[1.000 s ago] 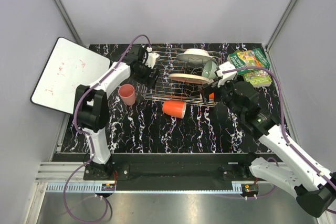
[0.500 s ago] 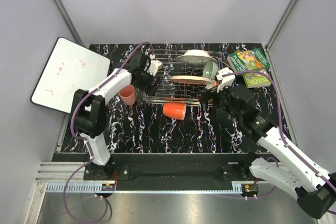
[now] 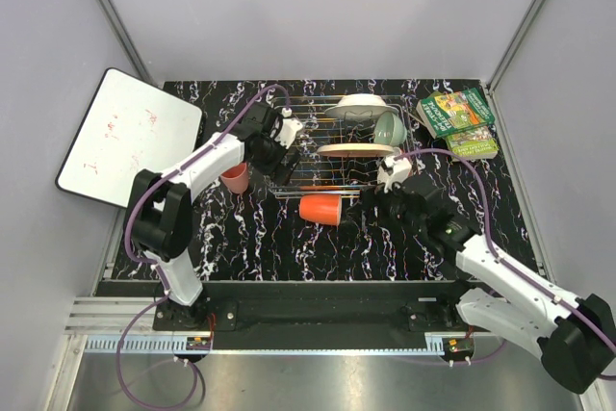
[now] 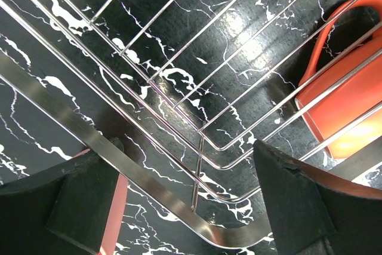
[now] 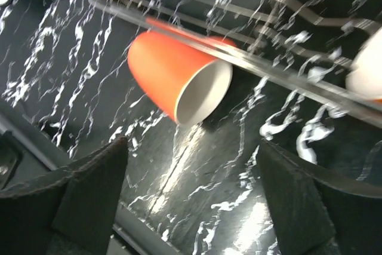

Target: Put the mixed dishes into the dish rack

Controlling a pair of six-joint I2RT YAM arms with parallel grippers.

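The silver wire dish rack [image 3: 313, 146] holds a white plate [image 3: 357, 103], a pale green bowl [image 3: 388, 127] and a pink plate [image 3: 356, 150]. The orange mug [image 3: 320, 208] lies on its side just in front of the rack, its mouth to the right; it also shows in the right wrist view [image 5: 176, 74]. The pink cup [image 3: 234, 177] stands left of the rack. My left gripper [image 3: 286, 155] is open, its fingers astride the rack's front-left corner rim [image 4: 149, 189]. My right gripper [image 3: 370, 201] is open and empty, just right of the mug's mouth.
Green-covered books [image 3: 458, 113] lie at the back right and a whiteboard [image 3: 125, 137] leans off the table's left edge. In the right wrist view a white-and-orange dish [image 5: 366, 70] shows behind the rack's front rail.
My right gripper has drawn back from the rack's right end toward the near left, ending beside the orange mug. My left gripper has slid along the rack's left side to its front-left corner.
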